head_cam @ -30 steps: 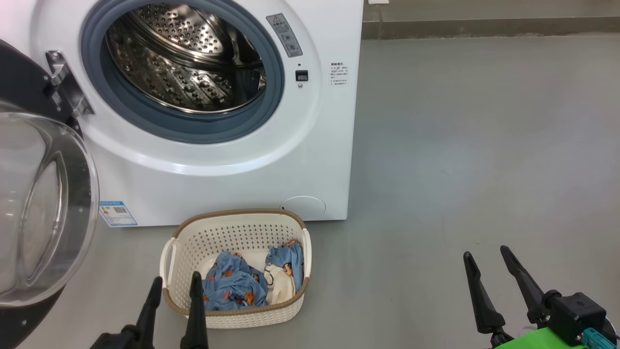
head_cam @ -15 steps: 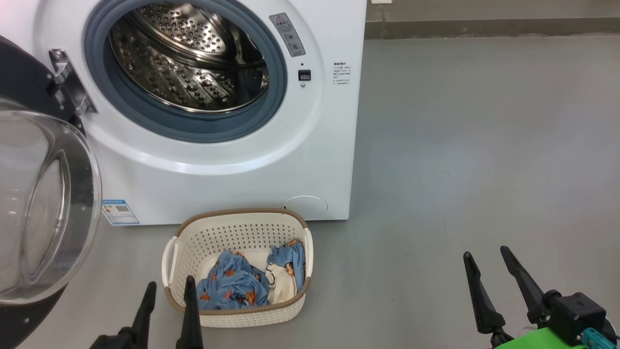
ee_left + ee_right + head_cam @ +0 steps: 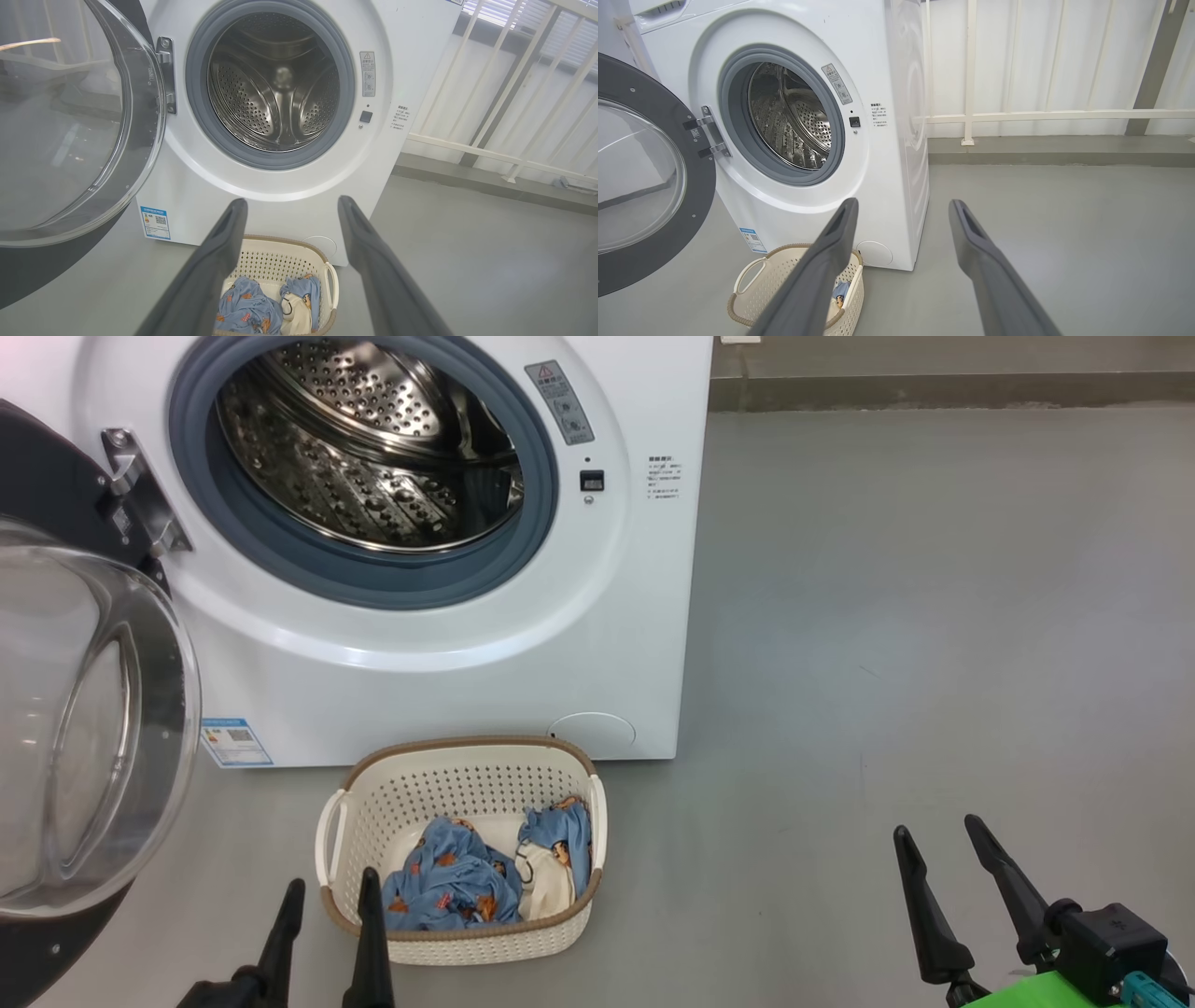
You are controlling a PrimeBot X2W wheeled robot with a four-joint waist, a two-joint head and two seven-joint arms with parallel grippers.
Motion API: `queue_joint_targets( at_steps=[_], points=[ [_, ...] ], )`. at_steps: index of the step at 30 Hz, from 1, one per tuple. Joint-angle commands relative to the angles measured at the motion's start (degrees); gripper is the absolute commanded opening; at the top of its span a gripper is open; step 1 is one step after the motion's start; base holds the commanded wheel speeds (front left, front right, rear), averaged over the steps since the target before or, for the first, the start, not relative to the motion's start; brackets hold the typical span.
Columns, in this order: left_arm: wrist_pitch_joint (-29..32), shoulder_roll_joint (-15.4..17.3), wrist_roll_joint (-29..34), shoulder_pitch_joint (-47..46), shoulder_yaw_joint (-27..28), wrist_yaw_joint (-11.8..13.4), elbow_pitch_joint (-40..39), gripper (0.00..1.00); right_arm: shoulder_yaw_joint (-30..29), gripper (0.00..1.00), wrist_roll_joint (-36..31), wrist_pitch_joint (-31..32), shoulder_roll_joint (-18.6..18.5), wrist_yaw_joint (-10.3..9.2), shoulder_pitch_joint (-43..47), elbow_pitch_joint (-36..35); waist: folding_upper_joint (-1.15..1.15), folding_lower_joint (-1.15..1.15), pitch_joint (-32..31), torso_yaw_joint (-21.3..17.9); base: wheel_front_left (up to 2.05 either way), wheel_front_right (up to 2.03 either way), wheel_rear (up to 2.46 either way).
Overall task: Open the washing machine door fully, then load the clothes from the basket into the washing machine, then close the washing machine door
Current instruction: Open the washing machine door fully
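Floor: smooth grey floor [image 3: 887, 616], matt, faint scuffs. Its far edge meets a low grey kerb [image 3: 1041, 156]; above the kerb a white barred railing [image 3: 1041, 114] against a pale wall.

Big white boxy front-loading washing machine [image 3: 448, 681] stands on the floor near that far edge. Its grey-blue rubber ring [image 3: 308, 569] and perforated steel drum [image 3: 373, 457] are exposed. Small blue label sticker [image 3: 236, 741] at the front's lower left corner, round white cap [image 3: 591, 731] at the lower right, grey warning sticker [image 3: 560, 401] beside the ring.

Large round glossy black washing machine door with bulging clear glass bowl [image 3: 84, 728] hangs swung wide on a metal hinge [image 3: 140, 504], out over the floor to the left of the opening.

Small cream-white perforated plastic basket with brown woven-look rim [image 3: 467, 744] sits on the floor just in front of the machine, below the drum mouth, between it and the robot. Light-blue clothes with orange-brown figures [image 3: 457, 887], one with a cream-white part, lie crumpled in the basket's bottom.

Left gripper [image 3: 333, 877]: fingers apart, holding nothing, near the basket's front left corner; one finger overlaps the rim in the head view, contact cannot be told.

Right gripper [image 3: 936, 824]: fingers apart, empty, over bare floor well right of the basket
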Motion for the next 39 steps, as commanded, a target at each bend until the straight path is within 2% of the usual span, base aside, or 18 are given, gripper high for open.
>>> queue_joint_targets(
  at_steps=[1, 30, 39],
  points=[
    [-0.5, 0.5, 0.2, -2.7, 1.5, 0.1, -1.2, 1.00, 1.3, 1.00, -0.2, 0.2, -0.3, 0.57, -0.7, -1.6, 0.00, 0.00, 0.0, 0.1, 0.00, 0.00, 0.00],
    [-0.5, 0.5, -2.5, -2.4, 0.8, -0.8, -1.4, 1.00, 1.5, 1.00, -0.3, 0.5, -0.3, 0.57, -0.8, -1.5, 0.00, 0.00, 0.0, 0.5, 0.00, 0.00, 0.00],
    [-0.5, 0.5, -4.0, -2.3, 0.2, -0.8, -1.4, 1.00, 1.5, 1.00, -0.2, 0.4, -0.3, 0.57, -0.8, -1.2, 0.00, 0.00, 0.2, 0.5, 0.74, -0.82, 0.08]
  ],
)
